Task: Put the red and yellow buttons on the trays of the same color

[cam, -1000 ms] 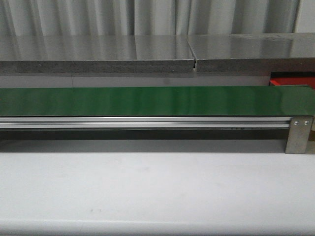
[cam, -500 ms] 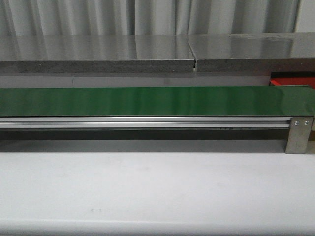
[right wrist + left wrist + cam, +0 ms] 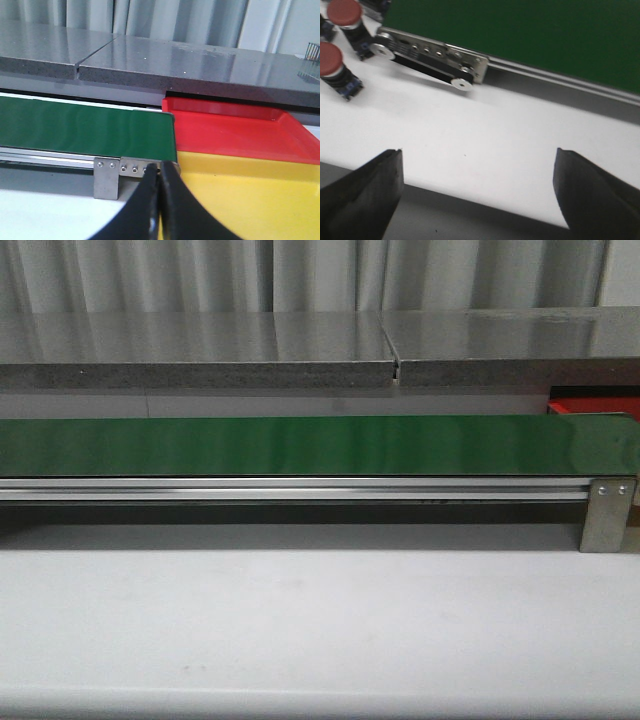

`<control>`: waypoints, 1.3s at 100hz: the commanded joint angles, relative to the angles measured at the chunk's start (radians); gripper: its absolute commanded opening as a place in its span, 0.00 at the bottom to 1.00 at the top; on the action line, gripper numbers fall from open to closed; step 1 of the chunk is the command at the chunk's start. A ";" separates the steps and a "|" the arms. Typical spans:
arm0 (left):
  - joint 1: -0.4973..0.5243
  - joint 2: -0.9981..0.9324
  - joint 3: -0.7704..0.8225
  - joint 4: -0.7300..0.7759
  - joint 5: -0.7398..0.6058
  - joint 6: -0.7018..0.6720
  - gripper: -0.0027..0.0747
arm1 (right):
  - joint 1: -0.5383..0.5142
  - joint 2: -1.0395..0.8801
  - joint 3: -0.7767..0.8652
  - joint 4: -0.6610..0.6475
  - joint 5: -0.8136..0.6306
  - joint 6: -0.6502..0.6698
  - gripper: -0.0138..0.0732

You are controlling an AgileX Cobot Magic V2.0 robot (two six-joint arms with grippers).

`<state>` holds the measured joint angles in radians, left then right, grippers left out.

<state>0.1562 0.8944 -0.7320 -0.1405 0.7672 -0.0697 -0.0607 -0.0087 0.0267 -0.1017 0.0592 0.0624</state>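
Two red buttons (image 3: 343, 11) (image 3: 330, 57) with glossy domed caps stand on the white table in the left wrist view, beside the belt's metal end plate (image 3: 430, 52). My left gripper (image 3: 477, 151) is open and empty, well apart from them, over the table's near edge. No yellow button shows. In the right wrist view my right gripper (image 3: 159, 166) is shut on nothing, in front of the belt's end. Past that end lie a red tray (image 3: 235, 130) and, nearer to me, a yellow tray (image 3: 250, 195), side by side and both empty. Only the red tray's corner (image 3: 592, 405) shows in the front view.
The long green belt (image 3: 300, 445) runs across the table on an aluminium rail, with a metal bracket (image 3: 608, 512) at its right end. A grey stone ledge (image 3: 200, 350) rises behind it. White table (image 3: 300, 620) lies in front. Neither arm shows in the front view.
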 commanded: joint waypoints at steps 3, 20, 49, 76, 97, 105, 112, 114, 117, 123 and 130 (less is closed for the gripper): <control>0.101 0.075 -0.087 -0.051 -0.041 -0.005 0.81 | 0.000 -0.021 -0.023 -0.007 -0.075 -0.005 0.02; 0.224 0.187 -0.116 -0.073 -0.059 -0.005 0.81 | 0.000 -0.021 -0.023 -0.007 -0.075 -0.005 0.02; 0.352 0.375 -0.120 -0.127 -0.112 -0.005 0.81 | 0.000 -0.021 -0.023 -0.007 -0.075 -0.005 0.02; 0.383 0.496 -0.135 -0.145 -0.208 -0.005 0.81 | 0.000 -0.021 -0.023 -0.007 -0.075 -0.005 0.02; 0.383 0.576 -0.223 -0.157 -0.210 -0.005 0.81 | 0.000 -0.021 -0.023 -0.007 -0.075 -0.005 0.02; 0.383 0.599 -0.251 -0.161 -0.206 -0.005 0.81 | 0.000 -0.021 -0.023 -0.007 -0.075 -0.005 0.02; 0.383 0.620 -0.274 -0.170 -0.201 -0.005 0.81 | 0.000 -0.021 -0.023 -0.007 -0.075 -0.005 0.02; 0.383 0.627 -0.280 -0.170 -0.198 -0.005 0.81 | 0.000 -0.021 -0.023 -0.007 -0.075 -0.005 0.02; 0.383 0.640 -0.288 -0.173 -0.197 -0.005 0.81 | 0.000 -0.021 -0.023 -0.007 -0.075 -0.005 0.02; 0.383 0.660 -0.300 -0.178 -0.197 -0.005 0.81 | 0.000 -0.021 -0.023 -0.007 -0.075 -0.005 0.02; 0.383 0.680 -0.309 -0.182 -0.197 -0.005 0.81 | 0.000 -0.021 -0.023 -0.007 -0.075 -0.005 0.02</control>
<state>0.5360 1.5831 -0.9999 -0.2966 0.6000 -0.0697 -0.0607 -0.0087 0.0267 -0.1017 0.0592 0.0624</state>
